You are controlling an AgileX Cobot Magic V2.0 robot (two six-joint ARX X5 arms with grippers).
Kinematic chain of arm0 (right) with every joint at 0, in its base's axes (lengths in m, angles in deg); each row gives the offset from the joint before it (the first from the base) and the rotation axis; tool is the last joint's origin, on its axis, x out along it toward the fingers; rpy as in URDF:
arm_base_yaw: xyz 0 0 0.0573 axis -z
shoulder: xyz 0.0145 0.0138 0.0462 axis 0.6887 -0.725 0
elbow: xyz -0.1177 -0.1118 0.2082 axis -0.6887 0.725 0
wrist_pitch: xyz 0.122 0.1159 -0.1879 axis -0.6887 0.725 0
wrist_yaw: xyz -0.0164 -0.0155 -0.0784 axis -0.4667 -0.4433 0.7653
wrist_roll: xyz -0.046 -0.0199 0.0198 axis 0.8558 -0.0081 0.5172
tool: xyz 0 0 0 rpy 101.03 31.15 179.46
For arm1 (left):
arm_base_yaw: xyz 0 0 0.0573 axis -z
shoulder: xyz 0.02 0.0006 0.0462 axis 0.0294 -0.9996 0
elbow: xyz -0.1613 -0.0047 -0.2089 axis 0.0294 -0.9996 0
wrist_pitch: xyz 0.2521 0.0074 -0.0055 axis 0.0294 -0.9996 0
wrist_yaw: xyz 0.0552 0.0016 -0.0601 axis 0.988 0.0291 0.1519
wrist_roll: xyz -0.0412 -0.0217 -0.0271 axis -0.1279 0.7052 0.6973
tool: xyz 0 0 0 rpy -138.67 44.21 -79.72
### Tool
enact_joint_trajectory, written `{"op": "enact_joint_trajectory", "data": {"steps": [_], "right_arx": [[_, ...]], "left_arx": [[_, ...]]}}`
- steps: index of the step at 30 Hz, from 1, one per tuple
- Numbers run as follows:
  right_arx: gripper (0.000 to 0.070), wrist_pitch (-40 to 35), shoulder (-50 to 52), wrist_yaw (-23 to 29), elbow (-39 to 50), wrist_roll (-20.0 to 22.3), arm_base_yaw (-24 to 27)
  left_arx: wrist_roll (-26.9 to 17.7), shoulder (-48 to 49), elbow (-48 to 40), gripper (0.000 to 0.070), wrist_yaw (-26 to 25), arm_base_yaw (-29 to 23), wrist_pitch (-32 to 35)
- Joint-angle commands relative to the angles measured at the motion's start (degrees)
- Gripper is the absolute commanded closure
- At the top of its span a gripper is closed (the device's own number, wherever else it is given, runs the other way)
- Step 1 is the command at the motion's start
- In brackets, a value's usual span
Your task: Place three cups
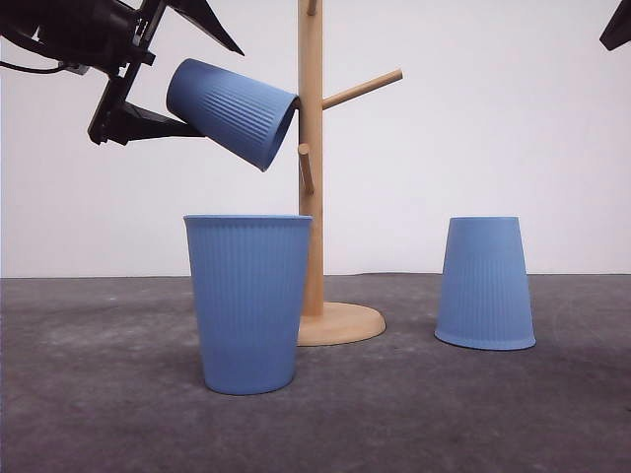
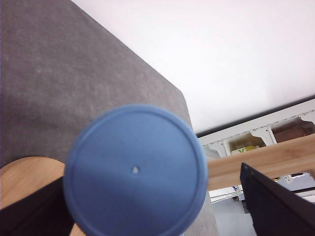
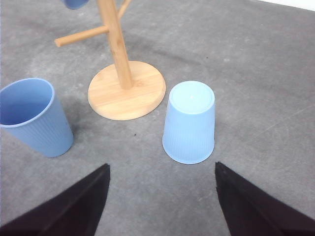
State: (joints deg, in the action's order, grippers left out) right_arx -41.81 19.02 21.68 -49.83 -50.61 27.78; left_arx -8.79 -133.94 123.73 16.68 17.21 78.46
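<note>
The left hand (image 1: 148, 123) is open around the base end of one cup (image 1: 234, 111), which hangs tilted on a short peg (image 1: 306, 168) on the wooden rack (image 1: 312, 148); the rim sits just beside the post. A second cup (image 1: 248, 301) stands upright on the bench (image 1: 99, 394) in front of the rack, and a third cup (image 1: 485, 283) stands upside down to the right. The right hand (image 3: 162, 206) hovers wide open above that third cup, holding nothing. These cups look light, thin-walled and a little springy, so a hard squeeze would likely dent them. The ribbed wall should give better grip than the smooth band; taking them across the narrower base end seems safest.
</note>
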Motion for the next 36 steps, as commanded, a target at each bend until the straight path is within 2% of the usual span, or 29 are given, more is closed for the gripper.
{"op": "enact_joint_trajectory", "data": {"steps": [1, 8, 17, 20, 23, 26, 28, 31, 36], "right_arx": [[0.0271, -0.6, -0.2, -0.2, -1.0, 0.4, -0.3], [0.0271, -0.6, -0.2, -0.2, -1.0, 0.4, -0.3], [0.0271, -0.6, -0.2, -0.2, -1.0, 0.4, -0.3], [0.0271, -0.6, -0.2, -0.2, -1.0, 0.4, -0.3], [0.0271, -0.6, -0.2, -0.1, -1.0, 0.4, -0.3], [0.0271, -0.6, -0.2, -0.1, -1.0, -0.6, -0.3], [0.0271, -0.6, -0.3, -0.1, -1.0, -2.0, -0.3], [0.0266, -0.3, -1.1, -0.3, -1.0, -4.8, -0.3], [0.0163, 1.6, -5.6, -0.4, -1.8, -11.3, -0.3]], "left_arx": [[-1.3, -0.8, 0.8, 0.0088, -0.1, 0.2, 0.7], [-4.0, 1.0, 0.8, 0.0091, -1.6, -1.1, -1.6], [-13.7, 8.3, 0.8, 0.0093, -1.6, -3.8, -13.3], [-18.7, 12.7, 0.8, 0.0110, -1.4, -4.5, -17.7], [-26.4, 16.8, 0.8, 0.0156, -0.1, -5.1, -25.9], [-34.6, 20.2, 0.8, 0.0256, 5.4, -5.1, -37.6], [-38.5, 21.8, 0.8, 0.0312, 9.4, -5.1, -45.1], [-42.3, 23.7, 0.8, 0.0324, 13.3, -5.1, -53.4], [-46.5, 25.5, 0.8, 0.0320, 16.6, -5.1, -60.0]]}}
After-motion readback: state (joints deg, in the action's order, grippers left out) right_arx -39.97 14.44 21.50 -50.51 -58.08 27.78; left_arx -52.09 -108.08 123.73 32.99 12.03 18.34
